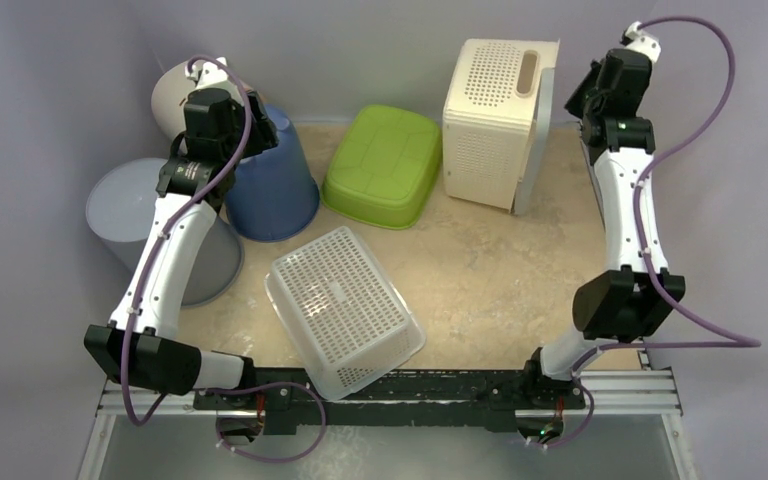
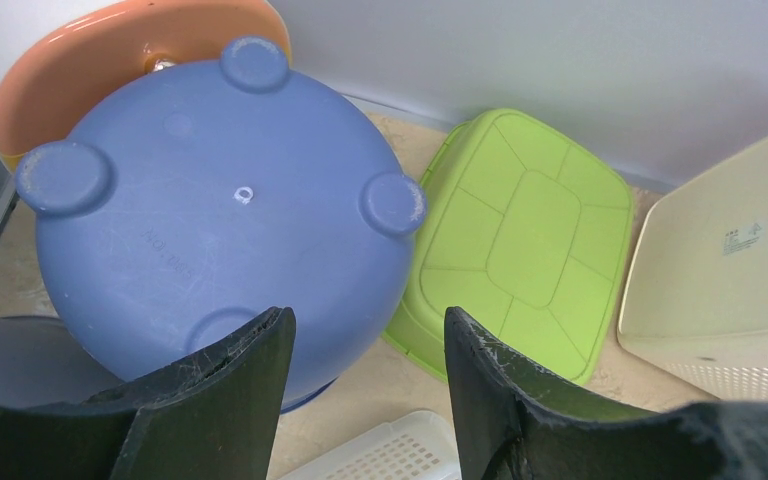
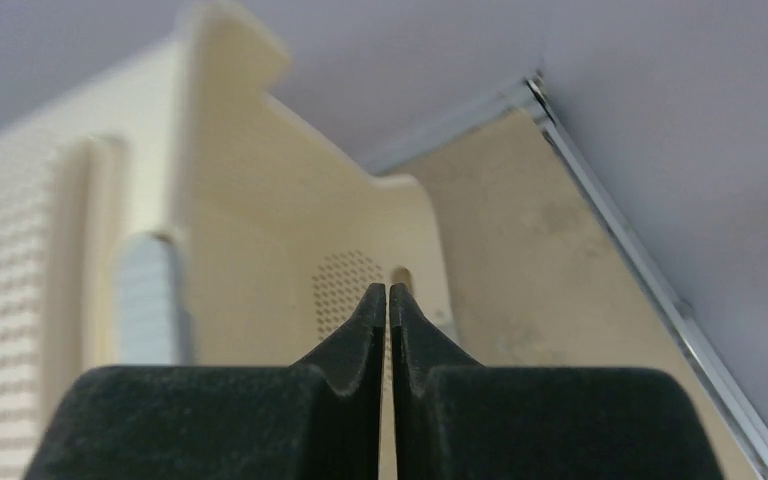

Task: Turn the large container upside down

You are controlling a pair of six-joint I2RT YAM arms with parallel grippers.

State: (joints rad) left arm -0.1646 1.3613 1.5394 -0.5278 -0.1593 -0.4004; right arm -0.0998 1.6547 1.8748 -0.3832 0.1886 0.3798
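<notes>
The large container (image 1: 488, 120) is a cream perforated bin at the back right. It lies on its side, with its flat labelled bottom (image 2: 730, 270) facing left and its rim and open mouth (image 3: 290, 230) facing right. My right gripper (image 3: 389, 292) is shut with nothing between its fingers. It hangs just off the rim at the bin's upper right (image 1: 573, 98) and points into the mouth. My left gripper (image 2: 370, 325) stands open and empty above an upturned blue bucket (image 2: 210, 220), far left of the bin.
The blue bucket (image 1: 272, 185), a green tub (image 1: 382, 165) and a white mesh basket (image 1: 345, 305) all stand bottom up. A grey bin (image 1: 125, 215) and a white and orange round tub (image 1: 168, 95) crowd the left. The side wall runs close on the right.
</notes>
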